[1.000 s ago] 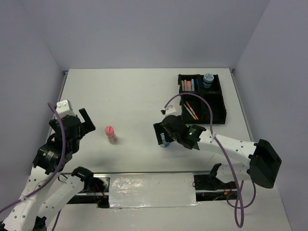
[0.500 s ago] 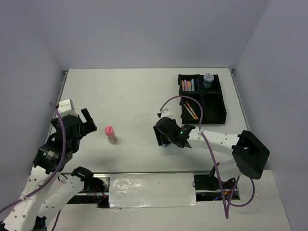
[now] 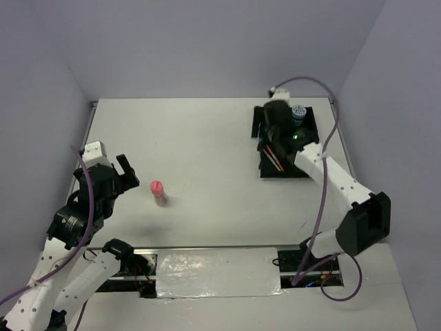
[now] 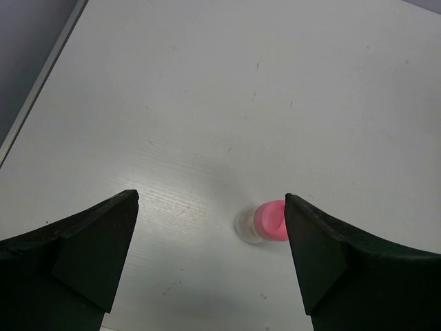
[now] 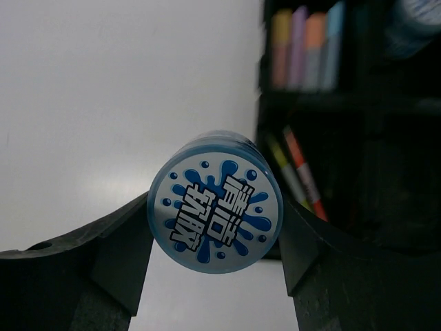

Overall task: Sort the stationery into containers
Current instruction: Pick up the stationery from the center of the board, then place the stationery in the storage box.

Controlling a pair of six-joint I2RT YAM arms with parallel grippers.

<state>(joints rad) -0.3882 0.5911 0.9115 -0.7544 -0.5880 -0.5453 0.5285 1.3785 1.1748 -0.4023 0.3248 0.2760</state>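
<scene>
Logged right gripper clamped on round blue-white tub, pinched between both fingers. Noted black tray just beyond them, pens and highlighters inside. Saw left gripper spread wide, empty; pink bottle beyond the gap, beside one fingertip.

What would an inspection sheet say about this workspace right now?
Surface: white table, with faint specks in the left wrist view.
Job's things: black tray at the far right. Blue-white tub held in the air. Second tub, highlighters and pens inside the tray. Pink bottle standing on the table, left of centre.
Clutter: nothing seen.
Grippers: left gripper open, near the pink bottle but apart from it. Right gripper shut on the blue-white tub, by the tray's left wall.
Cables: purple cables along both arms; the right one arches over the tray.
Surroundings: plain walls on three sides. Taped strip at the near edge.
</scene>
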